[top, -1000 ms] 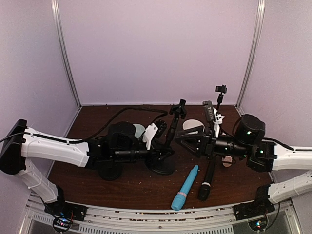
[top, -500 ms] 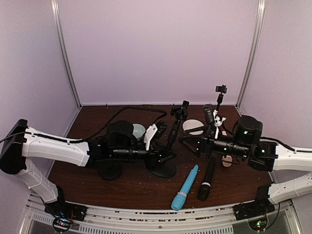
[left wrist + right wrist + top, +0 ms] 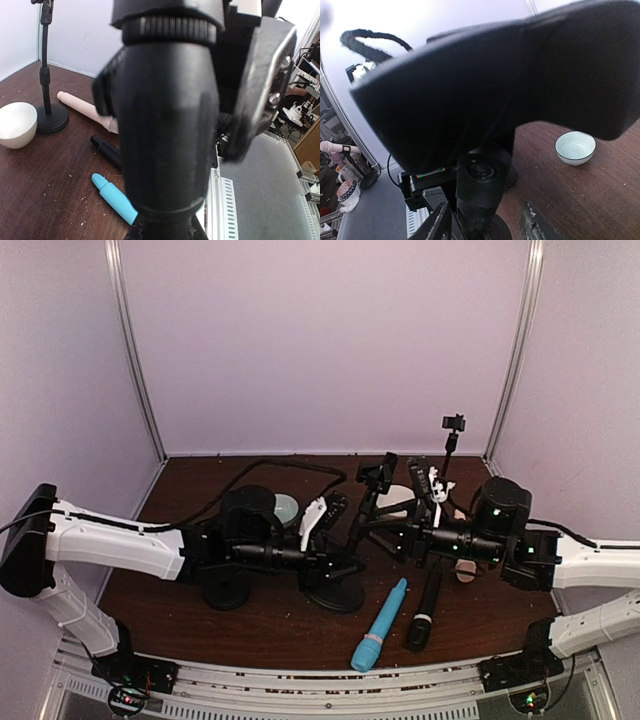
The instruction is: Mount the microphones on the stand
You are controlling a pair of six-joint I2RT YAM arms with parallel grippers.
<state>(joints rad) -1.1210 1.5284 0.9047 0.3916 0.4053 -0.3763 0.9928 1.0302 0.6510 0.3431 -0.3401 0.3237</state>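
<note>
Blurred stand (image 3: 165, 125) partly hides beige microphone (image 3: 82, 107) (left wrist view).

L wrist cam: stand (image 3: 165, 125) v close, blurred, fills mid frame. Behind it I lose one end of beige mic (image 3: 82, 109), most of black mic (image 3: 105, 149) and rest of blue mic (image 3: 114, 199). Bowl (image 3: 17, 125) cut by left edge. R wrist cam: big black blur, can't ID. Right gripper (image 3: 486, 210) cropped at bottom, grip unclear.
</note>
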